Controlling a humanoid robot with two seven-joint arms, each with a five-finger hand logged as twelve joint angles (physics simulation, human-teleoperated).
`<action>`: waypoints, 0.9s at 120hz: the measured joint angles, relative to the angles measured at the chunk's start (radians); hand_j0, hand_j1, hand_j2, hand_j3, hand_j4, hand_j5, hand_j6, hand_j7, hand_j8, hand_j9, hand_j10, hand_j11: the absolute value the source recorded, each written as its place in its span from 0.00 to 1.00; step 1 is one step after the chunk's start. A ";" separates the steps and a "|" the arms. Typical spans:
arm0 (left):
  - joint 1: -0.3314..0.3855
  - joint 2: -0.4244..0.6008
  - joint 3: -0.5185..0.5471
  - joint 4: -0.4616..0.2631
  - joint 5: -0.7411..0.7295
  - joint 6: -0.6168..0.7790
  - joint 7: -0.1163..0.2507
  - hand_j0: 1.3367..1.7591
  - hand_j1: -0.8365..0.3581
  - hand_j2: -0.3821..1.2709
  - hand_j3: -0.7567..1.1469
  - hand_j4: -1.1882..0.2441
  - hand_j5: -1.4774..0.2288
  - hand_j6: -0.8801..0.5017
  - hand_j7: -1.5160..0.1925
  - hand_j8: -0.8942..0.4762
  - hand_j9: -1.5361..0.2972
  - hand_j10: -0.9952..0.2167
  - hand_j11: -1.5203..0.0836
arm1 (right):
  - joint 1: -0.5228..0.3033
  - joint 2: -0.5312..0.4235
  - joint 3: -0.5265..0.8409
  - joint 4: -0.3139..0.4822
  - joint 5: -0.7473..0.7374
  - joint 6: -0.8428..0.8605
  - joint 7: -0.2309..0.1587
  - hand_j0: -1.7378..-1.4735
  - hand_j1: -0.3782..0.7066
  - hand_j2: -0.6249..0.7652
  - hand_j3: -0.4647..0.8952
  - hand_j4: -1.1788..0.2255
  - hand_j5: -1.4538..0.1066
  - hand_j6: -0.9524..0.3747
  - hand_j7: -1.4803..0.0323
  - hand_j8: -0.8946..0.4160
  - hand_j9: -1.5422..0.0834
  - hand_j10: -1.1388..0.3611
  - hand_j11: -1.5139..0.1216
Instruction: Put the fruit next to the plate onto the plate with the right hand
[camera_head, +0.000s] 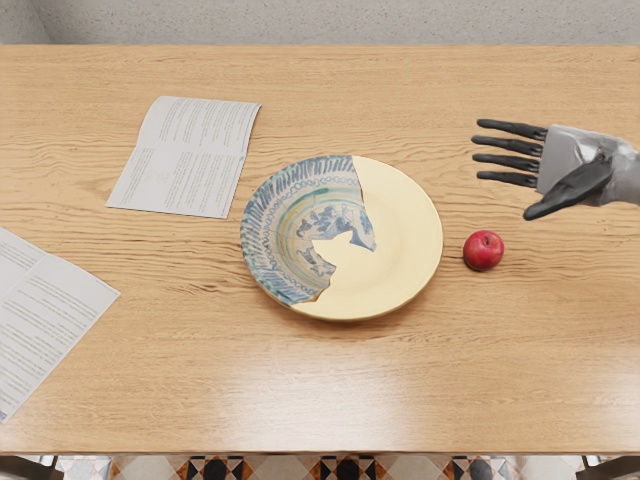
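Two sheets (187, 156) lie far left of the right hand (545, 165), print unreadable. Hand spread, empty; apple (483, 250) below-left, before the plate (410, 240).

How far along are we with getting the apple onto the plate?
Nothing is done yet: the apple lies on the table beside the plate, untouched. In hand: the right hand is apart from it, fingers spread, holding nothing. Left: grasp, lift, place on the plate.

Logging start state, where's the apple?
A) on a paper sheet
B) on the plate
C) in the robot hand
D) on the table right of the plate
D: the red apple lies on the wooden table just right of the plate, apart from the open right robot hand.
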 joint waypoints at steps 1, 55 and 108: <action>0.000 0.000 0.000 0.000 0.000 0.000 0.000 0.76 0.99 0.23 0.40 0.83 0.87 0.64 0.89 0.65 0.84 0.82 0.95 | 0.002 0.002 0.000 0.000 -0.001 0.000 -0.002 0.30 0.07 0.44 0.34 0.81 0.90 0.69 0.94 0.65 0.92 0.73 0.89; 0.000 0.000 0.000 0.000 0.000 0.000 0.000 0.76 0.99 0.23 0.40 0.83 0.87 0.64 0.89 0.65 0.84 0.82 0.95 | 0.137 0.018 -0.009 0.223 -0.926 -0.232 -0.152 0.30 0.06 0.45 0.34 0.82 0.91 0.69 0.95 0.66 0.92 0.74 0.90; 0.000 0.000 0.000 0.000 0.000 0.000 0.000 0.76 0.99 0.23 0.40 0.83 0.87 0.64 0.89 0.65 0.84 0.82 0.95 | -0.056 0.107 -0.079 0.336 -1.059 -0.718 -0.132 0.30 0.14 0.44 0.34 0.76 0.85 0.64 0.89 0.60 0.87 0.69 0.85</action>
